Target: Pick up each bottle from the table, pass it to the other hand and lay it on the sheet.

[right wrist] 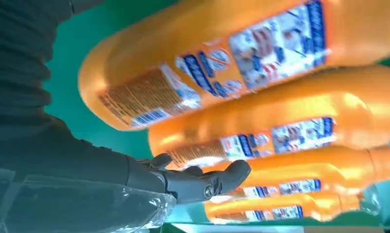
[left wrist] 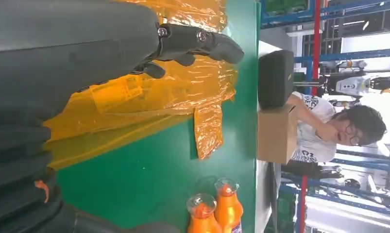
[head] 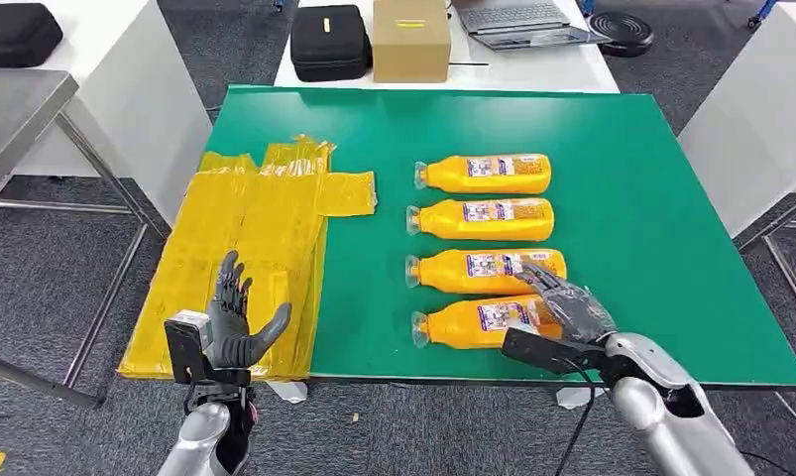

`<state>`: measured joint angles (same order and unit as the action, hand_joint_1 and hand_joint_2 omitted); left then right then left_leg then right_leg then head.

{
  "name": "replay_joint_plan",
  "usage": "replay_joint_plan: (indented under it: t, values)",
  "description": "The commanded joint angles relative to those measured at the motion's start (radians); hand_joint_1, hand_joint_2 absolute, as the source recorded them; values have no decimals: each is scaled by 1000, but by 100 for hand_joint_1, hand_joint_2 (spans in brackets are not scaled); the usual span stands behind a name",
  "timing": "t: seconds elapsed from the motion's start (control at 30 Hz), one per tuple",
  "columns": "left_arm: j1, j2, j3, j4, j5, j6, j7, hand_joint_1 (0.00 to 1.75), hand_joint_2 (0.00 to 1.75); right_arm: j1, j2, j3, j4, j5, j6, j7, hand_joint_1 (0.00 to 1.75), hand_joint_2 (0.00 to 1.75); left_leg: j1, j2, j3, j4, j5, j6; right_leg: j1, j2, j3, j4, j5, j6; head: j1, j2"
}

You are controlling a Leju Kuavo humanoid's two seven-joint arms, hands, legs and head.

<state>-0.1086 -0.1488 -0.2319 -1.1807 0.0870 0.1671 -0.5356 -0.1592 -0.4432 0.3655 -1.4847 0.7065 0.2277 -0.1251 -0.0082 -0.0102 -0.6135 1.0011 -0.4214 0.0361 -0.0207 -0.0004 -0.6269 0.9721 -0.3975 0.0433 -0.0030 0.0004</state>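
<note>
Bottles: four orange bottles lie on their sides in a row on the green surface (head: 651, 198), caps toward the sheet; the nearest bottle (head: 473, 325) is at the front edge.
Right hand (head: 564, 302): over the base ends of the two nearest bottles; whether it grips one, I cannot tell.
Sheet: the yellow sheet (head: 245, 228) lies on the left part of the surface.
Left hand (head: 237, 319): raised above the sheet's near edge, fingers spread, holding nothing.
</note>
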Motion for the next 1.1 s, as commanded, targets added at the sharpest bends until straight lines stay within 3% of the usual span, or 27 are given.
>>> replay_joint_plan:
  t: [0.03, 0.37, 0.9, 1.1]
  values:
    - [-40, 23, -1, 76, 5, -15, 4, 0, 175, 18, -64, 19, -29, -9, 40, 8, 0, 175, 2, -1, 6, 0, -3, -3, 2, -1, 7, 0, -3, -3, 0, 0]
    - [-43, 24, 4, 82, 10, -14, -1, 0, 175, -42, -80, 26, 34, -27, 77, 1, 0, 175, 1, 3, 6, 0, -2, -2, 1, 2, 5, -1, -1, -2, 0, 0]
    - [-44, 24, 1, 87, 13, -16, -4, 0, 175, -49, -81, 37, 53, -27, 78, 3, 0, 175, 1, 2, 5, 0, -2, -2, 1, 1, 5, -1, -2, -2, 0, 0]
    - [-44, 15, 1, 87, 17, -15, -6, 0, 175, -98, -39, 54, 151, -26, 84, 12, 0, 175, 1, 3, 6, -1, -2, -2, 2, 2, 5, -1, -1, -2, 0, 0]
